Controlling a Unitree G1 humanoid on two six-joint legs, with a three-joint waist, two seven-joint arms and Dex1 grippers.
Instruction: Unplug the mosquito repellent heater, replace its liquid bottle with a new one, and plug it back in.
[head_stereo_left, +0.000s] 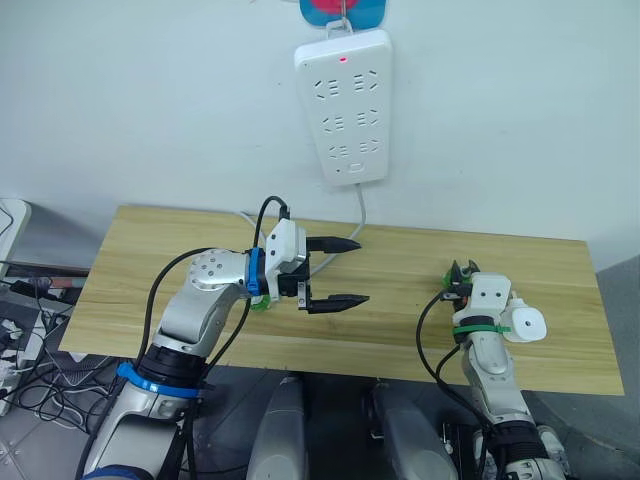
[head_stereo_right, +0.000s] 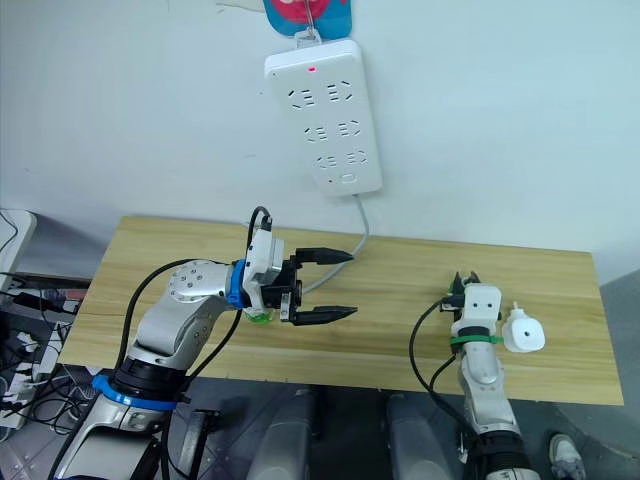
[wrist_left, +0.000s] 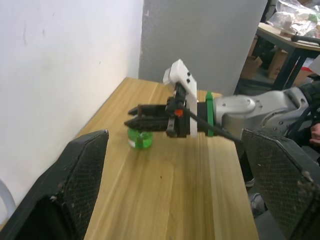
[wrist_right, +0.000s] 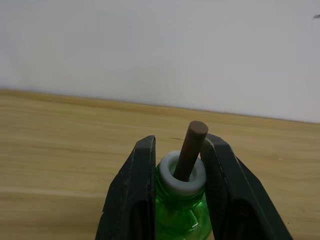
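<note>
Bottle clamped, heater loose on tabletop

Your tabletop (head_stereo_left: 400, 340) sits below the wall power strip (head_stereo_left: 345, 105). Your left tool (head_stereo_left: 340, 272) hangs spread wide, gripping nothing. The mosquito repellent heater (head_stereo_left: 526, 325) lies just beside your right arm. Your right tool (wrist_right: 177, 190) is closed around the liquid bottle (wrist_right: 181, 212), wick rod (wrist_right: 190, 150) sticking up.

Free room and obstacles. My left gripper (head_stereo_left: 338, 271) hangs spread above the bare middle of the table (head_stereo_left: 400, 260). My right gripper (wrist_right: 179, 165), clamped on the liquid bottle (wrist_right: 181, 212), blocks the table's right part, the mosquito repellent heater (head_stereo_left: 527, 325) just beside it. The power strip (head_stereo_left: 346, 105) hangs above on the wall, unobstructed.
</note>
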